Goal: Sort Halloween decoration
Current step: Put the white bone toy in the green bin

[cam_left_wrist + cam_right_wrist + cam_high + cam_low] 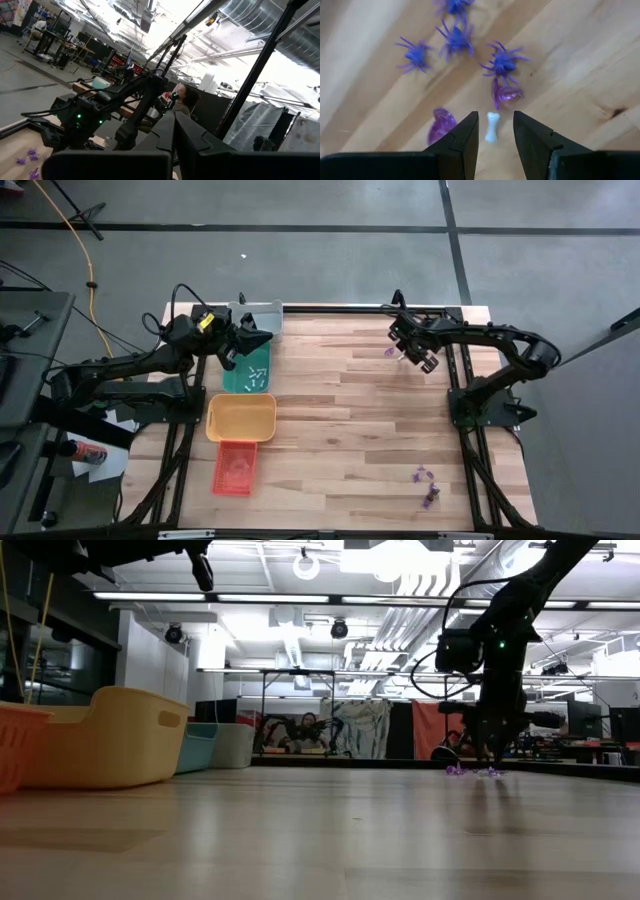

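Note:
In the right wrist view the decoration is a small cluster on the wood: several purple spiders (456, 40), two purple gems (506, 94) and one tiny white bone (492, 126). My right gripper (494, 135) is open and points down, one finger on each side of the bone without touching it. In the high view it (415, 356) hangs by the purple trinkets (390, 352) near the table's far right. My left gripper (252, 338) is shut, tipped upward above the teal tray (247, 370), which holds whitish pieces. Nothing shows between its fingers (173, 137).
A grey tray (258, 315), the teal one, a yellow tray (241, 418) and an orange tray (235, 468) stand in a row along the table's left side. More purple trinkets (426, 486) lie near the near right corner. A person (187, 97) sits beyond the table.

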You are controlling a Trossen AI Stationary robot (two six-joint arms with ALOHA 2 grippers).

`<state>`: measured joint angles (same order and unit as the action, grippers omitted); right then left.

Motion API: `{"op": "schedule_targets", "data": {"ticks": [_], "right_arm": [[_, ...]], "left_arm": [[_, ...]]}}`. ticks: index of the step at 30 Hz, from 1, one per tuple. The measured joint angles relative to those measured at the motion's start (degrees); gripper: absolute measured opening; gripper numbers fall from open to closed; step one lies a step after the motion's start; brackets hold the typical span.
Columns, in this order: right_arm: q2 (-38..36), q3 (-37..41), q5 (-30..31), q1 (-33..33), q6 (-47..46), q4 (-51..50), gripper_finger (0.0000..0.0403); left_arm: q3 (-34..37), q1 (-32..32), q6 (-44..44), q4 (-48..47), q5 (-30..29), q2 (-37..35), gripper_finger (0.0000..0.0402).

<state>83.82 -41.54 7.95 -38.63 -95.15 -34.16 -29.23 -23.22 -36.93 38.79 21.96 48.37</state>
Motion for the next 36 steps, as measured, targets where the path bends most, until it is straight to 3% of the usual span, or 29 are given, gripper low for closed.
{"op": "schedule_targets", "data": {"ticks": [25,36], "right_arm": [[6.29,-0.24,-2.47,0.52,4.27,1.43,0.0115],[6.46,-0.24,-4.28,0.48,18.9,-2.82,0.0056]], "left_arm": [[0.0,0.0,0.07,-0.16,-0.32,-0.01,0.0],[0.0,0.0,1.65,-0.2,-0.72,0.0,0.0]]}}
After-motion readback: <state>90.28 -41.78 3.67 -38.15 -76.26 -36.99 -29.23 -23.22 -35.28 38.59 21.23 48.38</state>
